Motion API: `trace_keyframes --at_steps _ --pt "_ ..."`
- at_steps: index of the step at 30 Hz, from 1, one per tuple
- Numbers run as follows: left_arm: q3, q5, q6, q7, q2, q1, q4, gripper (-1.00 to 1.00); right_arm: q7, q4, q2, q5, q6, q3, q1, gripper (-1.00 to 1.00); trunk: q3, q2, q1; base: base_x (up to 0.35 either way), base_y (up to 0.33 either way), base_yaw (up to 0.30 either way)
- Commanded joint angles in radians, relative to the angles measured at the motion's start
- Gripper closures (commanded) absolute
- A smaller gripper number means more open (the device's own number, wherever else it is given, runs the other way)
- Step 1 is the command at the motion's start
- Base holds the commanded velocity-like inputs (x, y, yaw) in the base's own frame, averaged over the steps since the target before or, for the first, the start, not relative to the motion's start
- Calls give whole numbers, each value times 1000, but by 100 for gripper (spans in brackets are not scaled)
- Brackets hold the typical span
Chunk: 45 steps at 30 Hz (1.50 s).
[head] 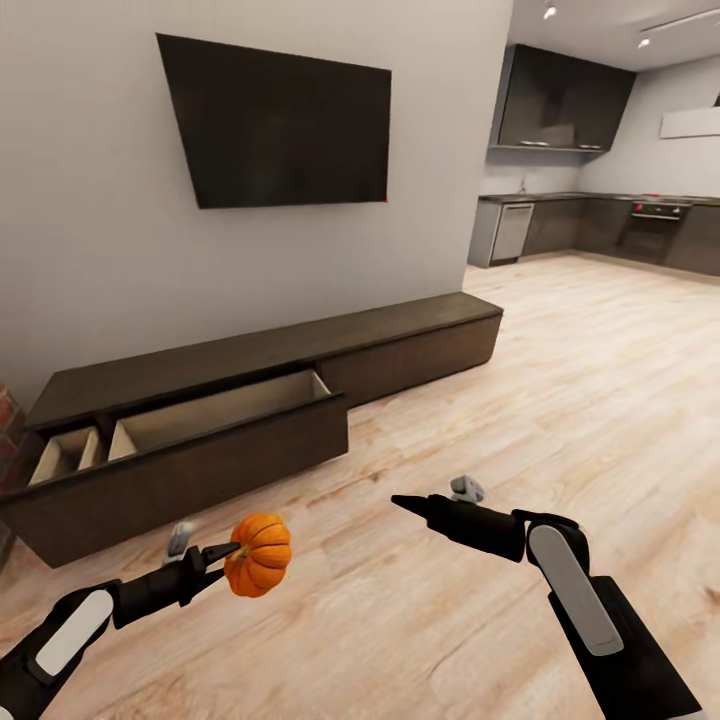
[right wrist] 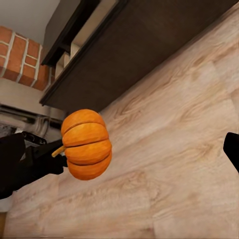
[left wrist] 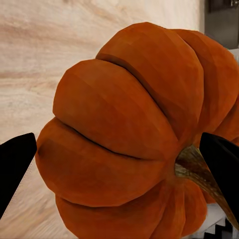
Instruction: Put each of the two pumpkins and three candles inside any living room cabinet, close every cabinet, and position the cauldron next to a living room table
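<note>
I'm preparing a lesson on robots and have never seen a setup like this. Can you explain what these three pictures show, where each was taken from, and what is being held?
This is a simulated two-armed wheeled robot in a living room. The head view looks down over both arms. The left gripper holds an orange pumpkin by its body, above the wood floor. The right gripper holds nothing; whether it is open is hard to tell. Ahead is a long, low dark cabinet with one drawer pulled open, under a wall screen. The other two pictures come from cameras near each gripper: the left wrist view shows the pumpkin close up, and the right wrist view looks across at it.
</note>
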<state>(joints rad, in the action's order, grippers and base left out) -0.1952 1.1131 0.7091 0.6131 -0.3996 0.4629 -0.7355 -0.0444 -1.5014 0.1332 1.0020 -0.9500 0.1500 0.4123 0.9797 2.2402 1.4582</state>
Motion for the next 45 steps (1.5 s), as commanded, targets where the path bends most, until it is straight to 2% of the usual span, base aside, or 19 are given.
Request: trace_keyframes --at_steps 1,8,15,38,45 --pt "-3 15 7 0 -1 2 0 100 -5 -1 1 -5 -3 0 0 -100 1 0 0 0 0 275" --pt "-3 16 7 1 -2 2 1 100 -5 0 0 -5 -3 1 0 -100 1 0 0 0 0 275" --pt "-3 40 7 1 -3 1 2 100 -5 1 0 -6 -3 2 0 -100 1 0 0 0 0 275" --pt "-2 42 7 -1 -9 1 16 100 -5 1 3 -6 -3 2 0 -100 1 0 0 0 0 275" --pt "40 41 6 -2 -9 0 38 100 -5 1 4 -6 -3 2 0 -100 1 0 0 0 0 275"
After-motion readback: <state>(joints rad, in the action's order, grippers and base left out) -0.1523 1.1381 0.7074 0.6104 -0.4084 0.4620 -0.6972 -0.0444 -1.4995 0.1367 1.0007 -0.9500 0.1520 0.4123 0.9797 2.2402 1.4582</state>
